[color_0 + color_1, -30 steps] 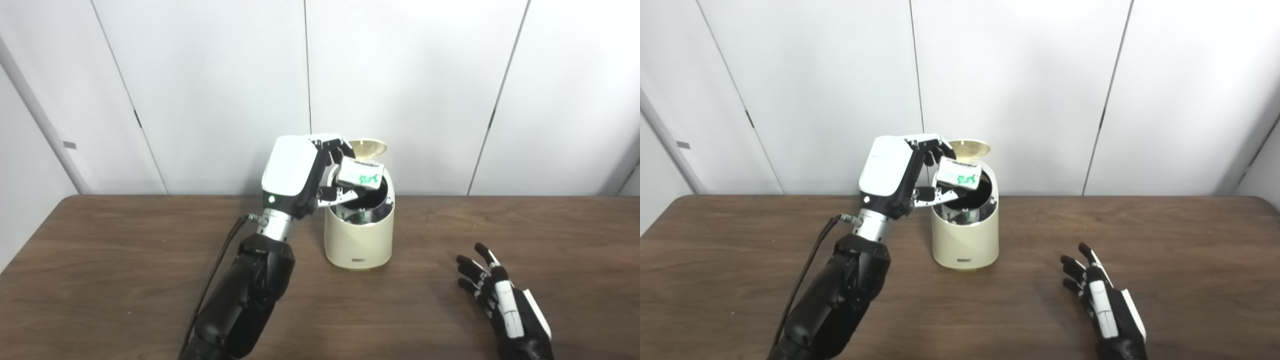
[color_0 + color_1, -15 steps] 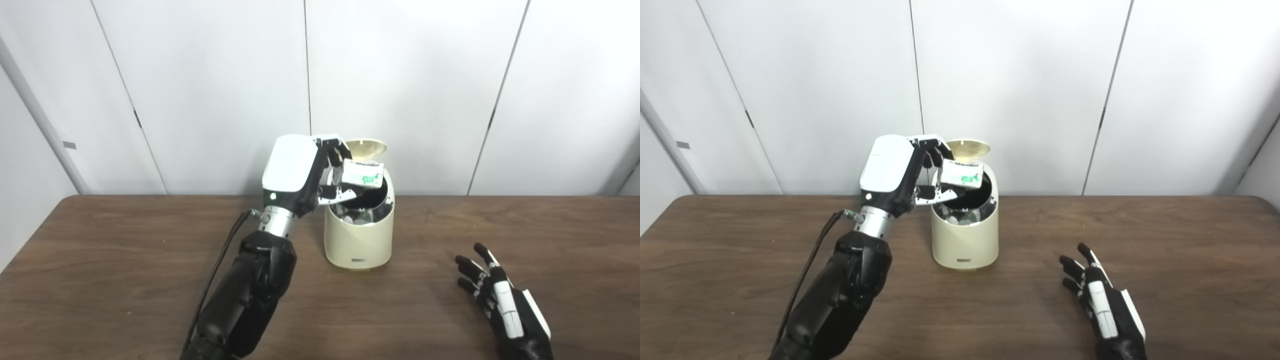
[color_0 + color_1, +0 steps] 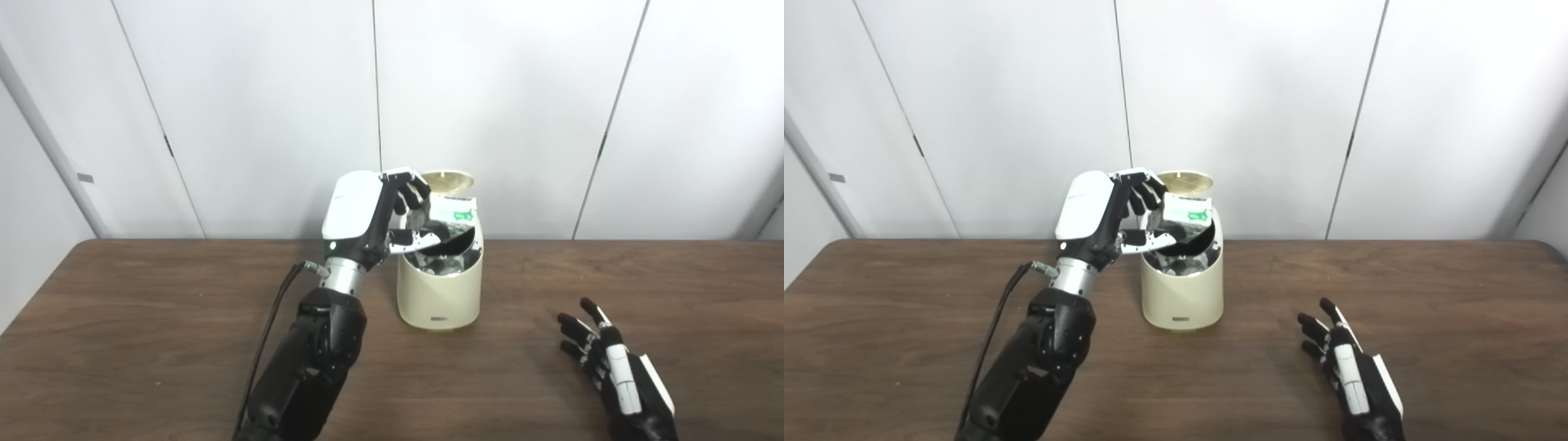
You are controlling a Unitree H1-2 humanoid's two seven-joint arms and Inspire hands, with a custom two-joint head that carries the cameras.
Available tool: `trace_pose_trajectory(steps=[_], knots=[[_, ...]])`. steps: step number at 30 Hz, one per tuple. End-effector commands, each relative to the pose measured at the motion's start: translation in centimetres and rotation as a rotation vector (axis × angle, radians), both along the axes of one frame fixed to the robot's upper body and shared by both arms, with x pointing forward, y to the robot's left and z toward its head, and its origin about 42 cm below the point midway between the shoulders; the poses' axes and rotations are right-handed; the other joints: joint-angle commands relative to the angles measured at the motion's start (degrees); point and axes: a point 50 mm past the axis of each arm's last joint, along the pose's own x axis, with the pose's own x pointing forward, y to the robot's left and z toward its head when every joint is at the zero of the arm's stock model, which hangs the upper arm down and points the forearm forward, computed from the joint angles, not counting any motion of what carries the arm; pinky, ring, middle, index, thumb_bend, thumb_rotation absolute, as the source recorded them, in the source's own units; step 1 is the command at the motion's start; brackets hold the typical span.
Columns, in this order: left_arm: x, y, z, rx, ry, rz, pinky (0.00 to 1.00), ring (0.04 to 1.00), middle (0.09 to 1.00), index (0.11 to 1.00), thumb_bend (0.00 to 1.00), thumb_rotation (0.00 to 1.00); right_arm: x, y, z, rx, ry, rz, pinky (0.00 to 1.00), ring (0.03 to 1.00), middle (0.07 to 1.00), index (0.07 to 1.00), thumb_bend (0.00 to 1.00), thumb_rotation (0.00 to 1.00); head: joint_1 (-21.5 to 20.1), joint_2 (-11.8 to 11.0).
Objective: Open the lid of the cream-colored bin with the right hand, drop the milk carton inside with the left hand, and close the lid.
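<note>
The cream-colored bin (image 3: 438, 294) stands mid-table with its round lid (image 3: 450, 180) raised upright at the back. The white milk carton (image 3: 457, 214) with green print is held tilted in the bin's mouth, against the far rim, blurred. My left hand (image 3: 373, 214) hovers at the bin's left rim, its fingers (image 3: 412, 191) curled and gripping the carton and its thumb reaching over the opening. It looks closed. My right hand (image 3: 618, 373) hovers open, palm facing left, over the table at the front right, holding nothing.
The brown wooden table (image 3: 153, 318) runs the full width, backed closely by white wall panels (image 3: 275, 110). A black cable (image 3: 269, 331) hangs along my left forearm. The bin's dark inside shows some blurred contents.
My left hand's fingers have stayed closed and the carton has slid right and tipped down in their grip at the bin's mouth. The right hand has not moved.
</note>
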Motion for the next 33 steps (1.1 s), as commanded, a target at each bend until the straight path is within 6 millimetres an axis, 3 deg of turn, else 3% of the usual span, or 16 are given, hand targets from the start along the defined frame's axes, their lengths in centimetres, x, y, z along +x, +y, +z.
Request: trace_pose_trajectory(steps=[1,8,16,33], knots=[[0.0,-0.3,3.7,-0.044,-0.116,-0.021,0.31,0.394,0.481,0.513,0.47,0.0,0.3,0.2,0.7,-0.009,-0.028,0.013,0.86,0.886,0.841,0.954,0.6,0.96,0.06,0.07],[-0.3,-0.3,3.9,-0.04,-0.138,-0.029,0.36,0.401,0.475,0.507,0.48,0.0,0.3,0.2,0.6,-0.004,-0.024,0.024,0.85,0.878,0.845,0.957,0.59,0.96,0.29,0.16],[0.0,-0.1,3.5,-0.041,-0.129,-0.018,0.31,0.397,0.484,0.516,0.47,0.0,0.2,0.3,0.6,0.0,-0.018,0.015,0.85,0.878,0.839,0.952,0.59,0.94,0.09,0.09],[0.3,0.1,1.4,-0.104,-0.111,-0.008,0.35,0.425,0.54,0.5,0.47,0.0,0.1,0.3,0.6,-0.047,-0.022,0.028,0.84,0.87,0.839,0.952,0.6,0.99,-0.5,0.27]])
